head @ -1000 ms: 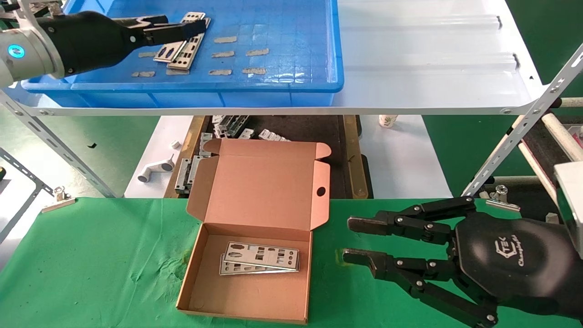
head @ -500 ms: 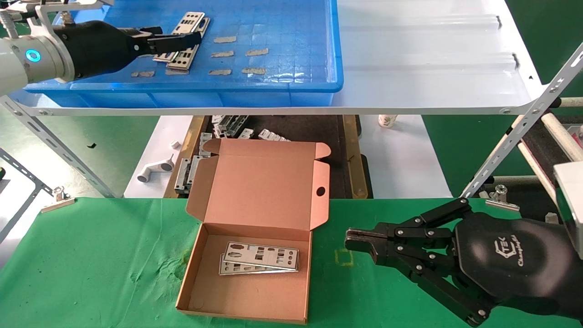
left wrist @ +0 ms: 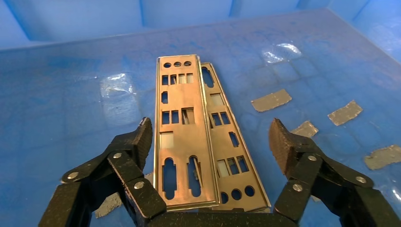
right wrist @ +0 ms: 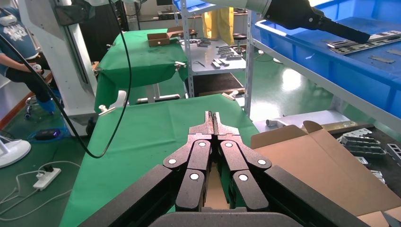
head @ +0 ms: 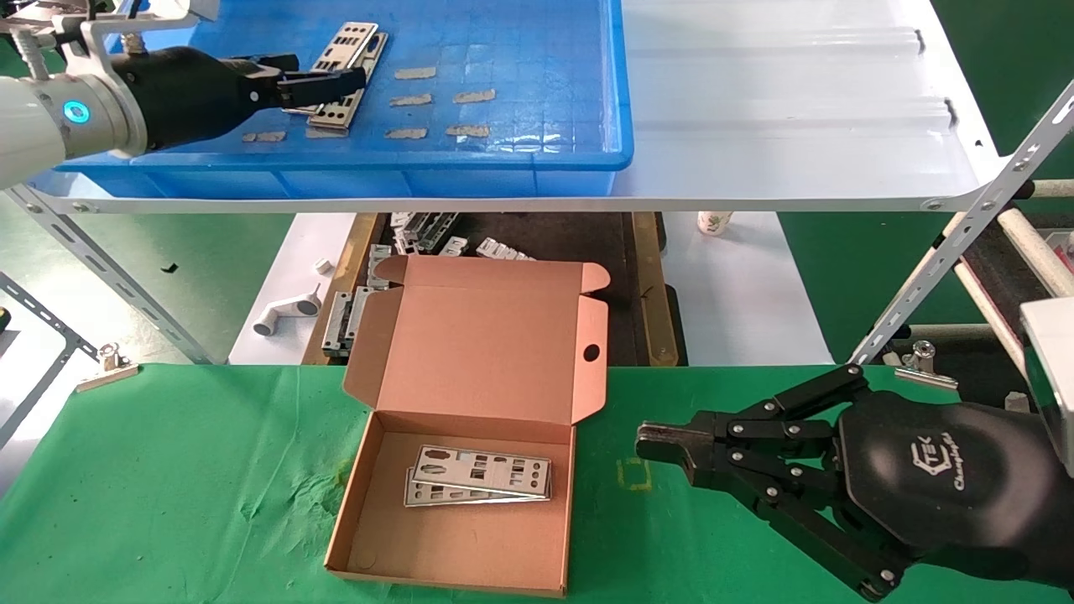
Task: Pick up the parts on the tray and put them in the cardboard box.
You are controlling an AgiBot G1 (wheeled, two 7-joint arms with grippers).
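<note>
Two silvery punched metal parts (head: 348, 59) lie overlapped on the floor of the blue tray (head: 537, 75), and show close up in the left wrist view (left wrist: 182, 137). My left gripper (head: 336, 78) (left wrist: 210, 142) is open over their near ends, one finger on each side, gripping nothing. The cardboard box (head: 453, 512) lies open on the green cloth with two parts (head: 478, 476) stacked inside. My right gripper (head: 654, 443) (right wrist: 212, 118) is shut and empty, just right of the box above the cloth.
The tray sits on a white metal shelf (head: 797, 109) with slanted struts (head: 965, 226). Below it lie chunky grey brackets (head: 344, 315) and a white pipe-like piece (head: 281, 312). Green cloth (head: 168, 486) spreads left of the box.
My right gripper has shut from open, beside the box. My left gripper has moved a little toward the near ends of the parts in the tray.
</note>
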